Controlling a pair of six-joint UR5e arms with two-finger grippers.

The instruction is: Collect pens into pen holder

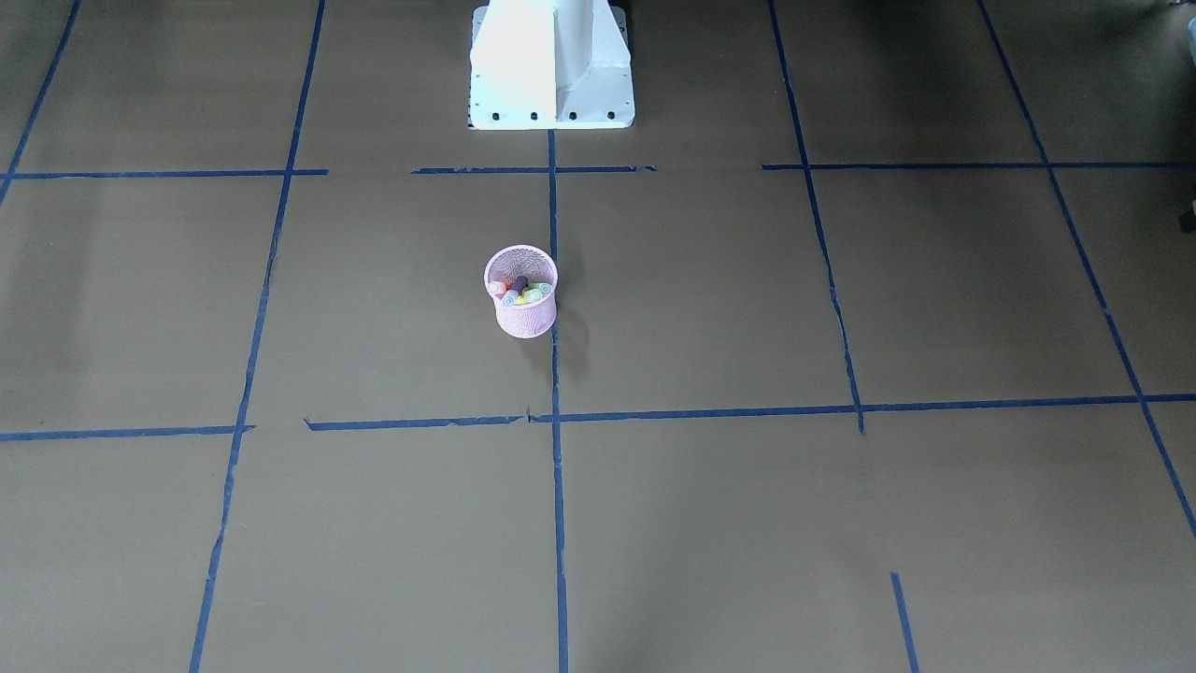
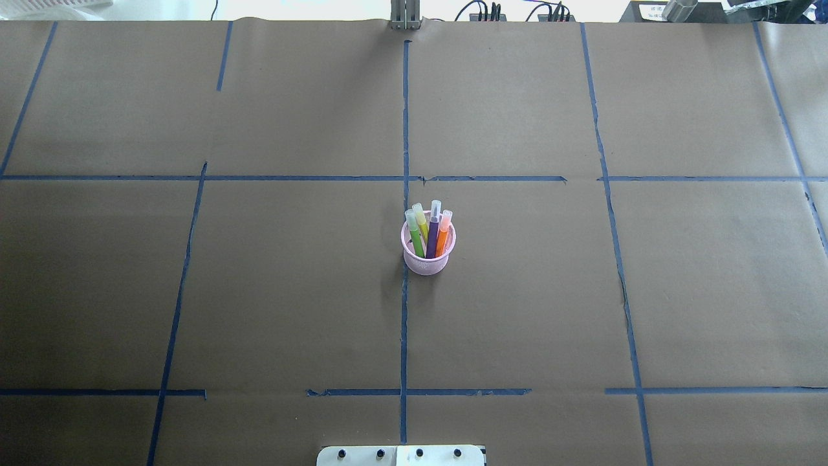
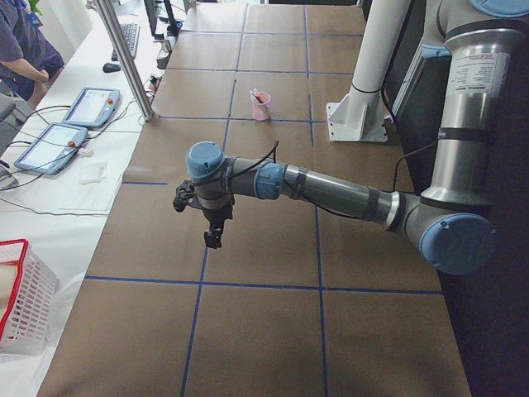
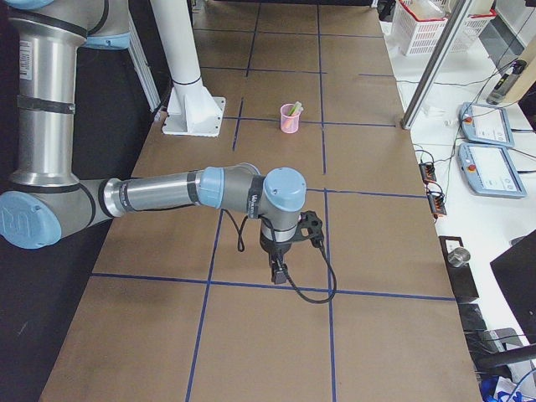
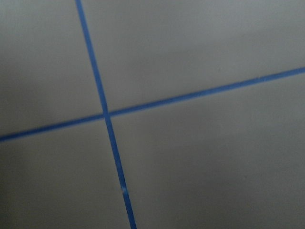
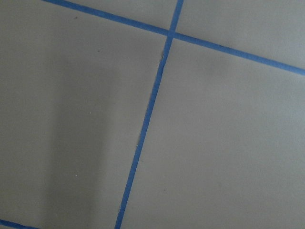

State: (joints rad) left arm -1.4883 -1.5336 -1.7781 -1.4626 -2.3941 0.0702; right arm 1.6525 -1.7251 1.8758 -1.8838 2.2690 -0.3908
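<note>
Shows the pen holder (image 2: 428, 252) upright near the middle of the worktop (image 2: 259, 291), just beside a blue tape line (image 2: 404, 323), perhaps touching it. Holds four pens, green (image 2: 416, 241), yellow (image 2: 422, 223), purple (image 2: 433, 234) and orange (image 2: 442, 238), caps up and leaning together. Finds no pen loose on the paper in either fixed view. Reads as finished, or very nearly so.

Places the left claw (image 3: 212, 240) well apart from the cup, hanging above bare paper near a tape line. Places the right claw (image 4: 277, 274) likewise, toward the opposite end. Cannot tell whether spread or pressed together for either: seen only from the side views, and absent from both wrist views, filled with nothing but paper and tape.

Little left to go wrong, then, apart from disturbance. Could tip the light mesh cup by sweeping an arm low across the middle, spilling everything back out. Could also topple on a mere nudge, with caps standing well above the rim and the weight leaning one way. Best kept high and clear of the centre.
</note>
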